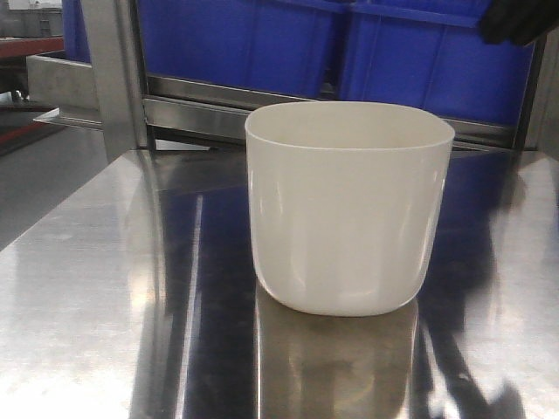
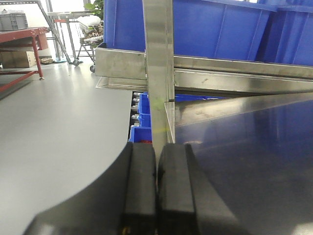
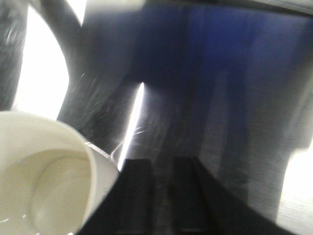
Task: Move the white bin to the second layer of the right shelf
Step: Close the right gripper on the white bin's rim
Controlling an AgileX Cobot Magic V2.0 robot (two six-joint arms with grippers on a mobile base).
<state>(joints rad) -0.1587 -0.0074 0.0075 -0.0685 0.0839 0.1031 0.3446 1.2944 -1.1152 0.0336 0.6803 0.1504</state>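
Starting on the left, we find the left pincer (image 2: 157,159) parked low by the left edge of the desk (image 1: 87,288). Its two black pads are pressed flat together with nothing between them. We read that as tucked out of the way, since this job looks like the other arm's.

Just ahead of it rises the steel upright (image 2: 159,73) of the rack, with blue crates (image 1: 262,44) filling the level behind.

Moving to the middle, we have the white bin (image 1: 349,209) standing upright on the desk, mouth up and empty. It stands apart from the rack rail behind it, so its walls are free for a grasp.

On to the right: the right pincer (image 3: 164,176) hangs above the desk just beside the bin's rim, which shows at the lower left of its view. The picture is smeared, so we cannot tell how wide it stands, nor whether it touches the rim. We judge it is lining up on the rim. The lift is not yet begun, and the roller level it is bound for is nowhere in our views.
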